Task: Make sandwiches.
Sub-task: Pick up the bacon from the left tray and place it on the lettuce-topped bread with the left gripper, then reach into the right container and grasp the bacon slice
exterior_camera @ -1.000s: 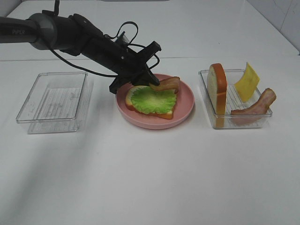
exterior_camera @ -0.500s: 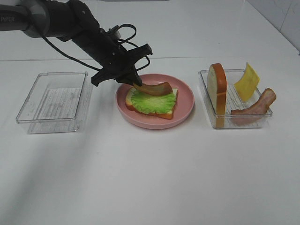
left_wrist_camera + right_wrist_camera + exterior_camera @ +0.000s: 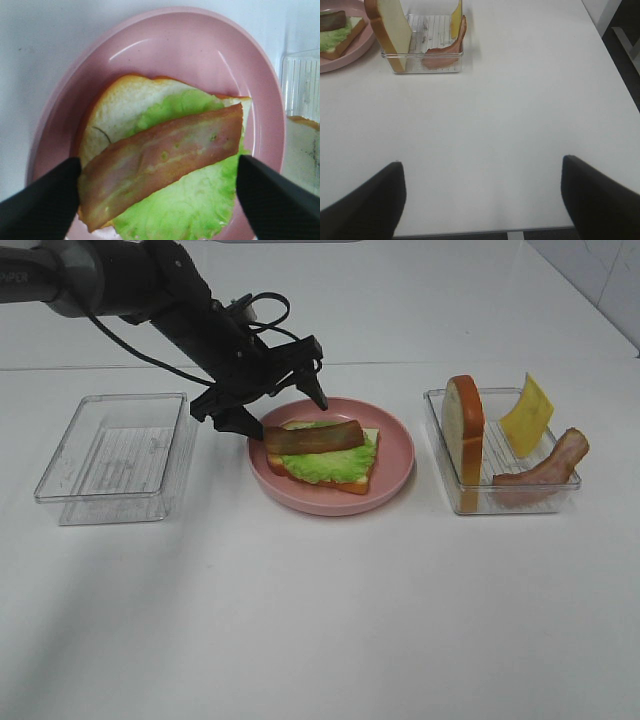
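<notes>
Sandwich (image 3: 322, 455) on the pink plate (image 3: 395, 455), left gripper (image 3: 283, 410) spread above it

Left arm (image 3: 150, 290) stretches in from the far left corner of the high view, slanting down toward the plate. Its fingers stand wide apart, gripping nothing, one tip close by each end of the bacon strip (image 3: 312, 437) that lies across the stack. Under that strip sits one lettuce leaf (image 3: 335, 462), and under the leaf one bread slice (image 3: 352, 483), flat on the plate. Right gripper (image 3: 482, 200) shows only in its own wrist view: fingers spread wide over the white table (image 3: 520, 125), holding nothing, well apart from the food.

Now the count. Bread: two, one on the plate and a second slice (image 3: 464, 430) standing on edge in the right tray (image 3: 500, 502). Bacon: two, one on the sandwich and a second bacon strip (image 3: 548, 466) leaning in that same tray. Cheese: one yellow square (image 3: 527, 415), propped at the tray's far side. Lettuce: one leaf. Plates: one. Clear trays: two, with the left tray (image 3: 110, 455) sitting beside the plate, apart from it
</notes>
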